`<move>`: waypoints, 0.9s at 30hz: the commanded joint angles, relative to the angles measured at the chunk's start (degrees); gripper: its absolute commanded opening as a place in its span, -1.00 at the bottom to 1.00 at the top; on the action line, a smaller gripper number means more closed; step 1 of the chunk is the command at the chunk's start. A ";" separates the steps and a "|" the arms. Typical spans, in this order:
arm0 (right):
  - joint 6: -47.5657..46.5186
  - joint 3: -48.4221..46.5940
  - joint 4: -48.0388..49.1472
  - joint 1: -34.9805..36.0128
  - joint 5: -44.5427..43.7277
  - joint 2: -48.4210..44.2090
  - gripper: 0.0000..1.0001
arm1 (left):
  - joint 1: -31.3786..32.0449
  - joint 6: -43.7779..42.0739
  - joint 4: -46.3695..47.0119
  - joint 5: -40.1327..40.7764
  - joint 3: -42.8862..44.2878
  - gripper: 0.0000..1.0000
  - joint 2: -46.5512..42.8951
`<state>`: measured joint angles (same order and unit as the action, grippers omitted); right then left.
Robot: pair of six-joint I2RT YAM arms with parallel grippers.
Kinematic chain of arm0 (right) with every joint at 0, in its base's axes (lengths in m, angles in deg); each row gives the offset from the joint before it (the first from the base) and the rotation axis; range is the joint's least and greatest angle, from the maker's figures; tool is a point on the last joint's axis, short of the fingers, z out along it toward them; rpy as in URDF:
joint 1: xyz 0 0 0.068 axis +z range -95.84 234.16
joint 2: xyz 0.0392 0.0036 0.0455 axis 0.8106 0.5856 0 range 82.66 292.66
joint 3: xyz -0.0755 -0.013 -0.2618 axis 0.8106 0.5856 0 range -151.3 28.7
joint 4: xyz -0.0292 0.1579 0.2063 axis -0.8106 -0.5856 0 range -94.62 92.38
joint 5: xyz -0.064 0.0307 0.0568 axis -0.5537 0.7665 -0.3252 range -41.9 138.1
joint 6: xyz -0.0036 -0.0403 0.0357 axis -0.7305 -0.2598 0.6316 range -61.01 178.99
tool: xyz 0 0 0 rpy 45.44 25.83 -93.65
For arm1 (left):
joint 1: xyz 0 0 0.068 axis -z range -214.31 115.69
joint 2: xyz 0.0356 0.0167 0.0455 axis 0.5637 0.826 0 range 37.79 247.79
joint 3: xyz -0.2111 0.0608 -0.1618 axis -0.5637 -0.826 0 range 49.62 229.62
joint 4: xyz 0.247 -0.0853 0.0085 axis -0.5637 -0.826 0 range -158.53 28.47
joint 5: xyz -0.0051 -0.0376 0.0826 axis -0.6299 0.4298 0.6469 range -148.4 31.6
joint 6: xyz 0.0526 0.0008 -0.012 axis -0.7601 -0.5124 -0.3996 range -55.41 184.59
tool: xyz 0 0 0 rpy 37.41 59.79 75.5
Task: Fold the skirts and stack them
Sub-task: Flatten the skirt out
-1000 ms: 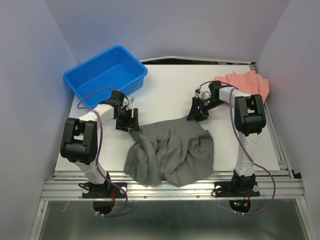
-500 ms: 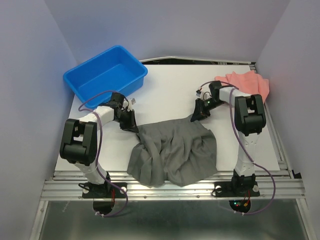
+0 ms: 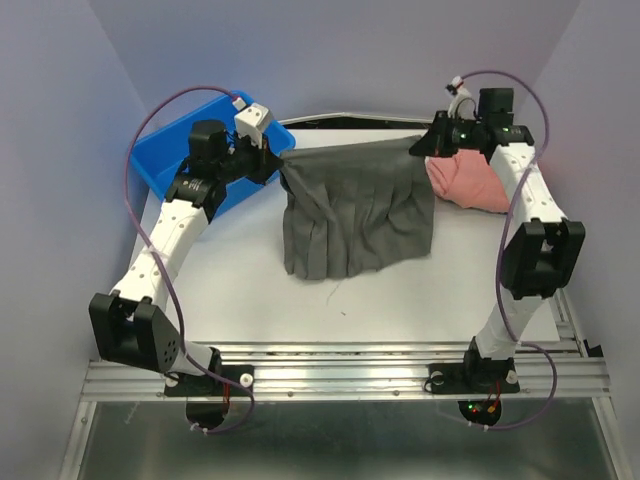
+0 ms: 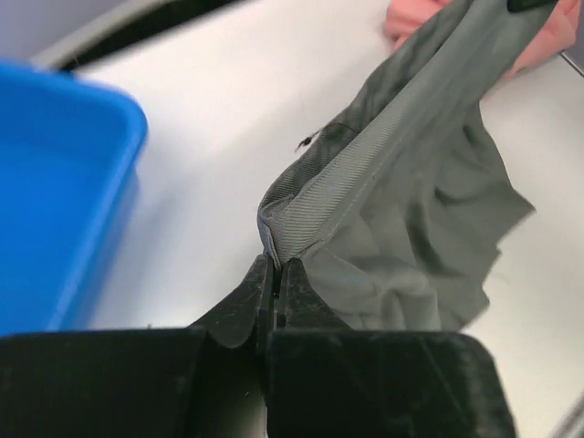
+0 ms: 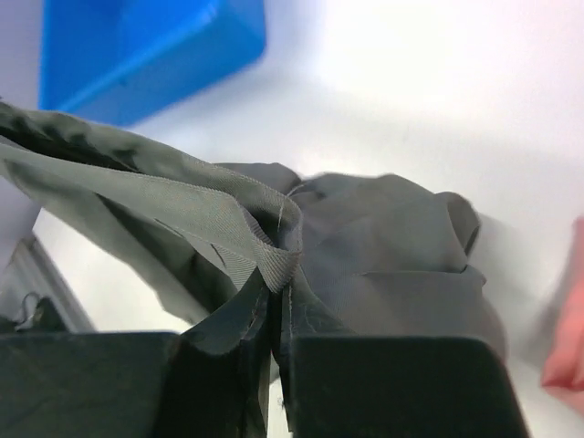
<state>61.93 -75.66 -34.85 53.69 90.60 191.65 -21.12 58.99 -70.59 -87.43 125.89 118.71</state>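
Note:
The dark grey skirt [image 3: 355,210] hangs in the air over the back of the table, stretched by its waistband between both grippers, pleats falling toward the table. My left gripper [image 3: 278,160] is shut on the waistband's left corner [image 4: 283,228]. My right gripper [image 3: 425,147] is shut on the right corner [image 5: 278,260]. The salmon-pink skirt [image 3: 470,182] lies bunched at the back right, partly behind the grey one and under the right arm. Close up, the left gripper [image 4: 276,270] and right gripper [image 5: 276,294] each pinch the ribbed band.
A blue plastic tub [image 3: 170,160] stands at the back left, just behind the left arm. The white table surface [image 3: 340,310] spreads in front of the hanging hem. Lilac walls close in on both sides.
Both grippers shut on the grey skirt's waistband corners, then lifted it off the table and carried it toward the back. The skirt now hangs spread out instead of lying crumpled.

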 commanded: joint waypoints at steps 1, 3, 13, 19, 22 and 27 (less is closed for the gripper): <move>-4.59 -0.08 12.26 -2.96 -4.89 -10.51 -0.99 | -1.94 -15.88 8.96 -0.66 0.29 -1.00 -6.37; -12.98 7.27 13.41 -2.96 -1.56 -14.55 -0.99 | -2.03 -21.09 9.59 -4.60 -2.95 -1.00 -8.58; -56.78 49.73 6.40 -1.29 0.12 -37.41 -0.38 | 4.20 -48.68 -1.56 -9.99 -27.83 -1.00 -26.32; -77.11 61.37 -2.40 -0.76 -0.31 -48.60 0.62 | 11.15 -58.45 -9.39 -9.20 -37.85 -1.00 -32.40; -83.08 62.52 -7.13 -0.76 0.12 -51.24 0.67 | 12.03 -61.09 -11.84 -9.55 -39.97 -1.00 -34.08; -88.98 60.15 -14.80 0.72 4.08 -46.95 0.69 | 12.47 -61.01 -13.26 -8.41 -40.24 -1.00 -33.20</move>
<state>-18.37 -13.50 -43.09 52.92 91.47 141.62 -8.90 0.74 -82.59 -96.02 85.81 85.67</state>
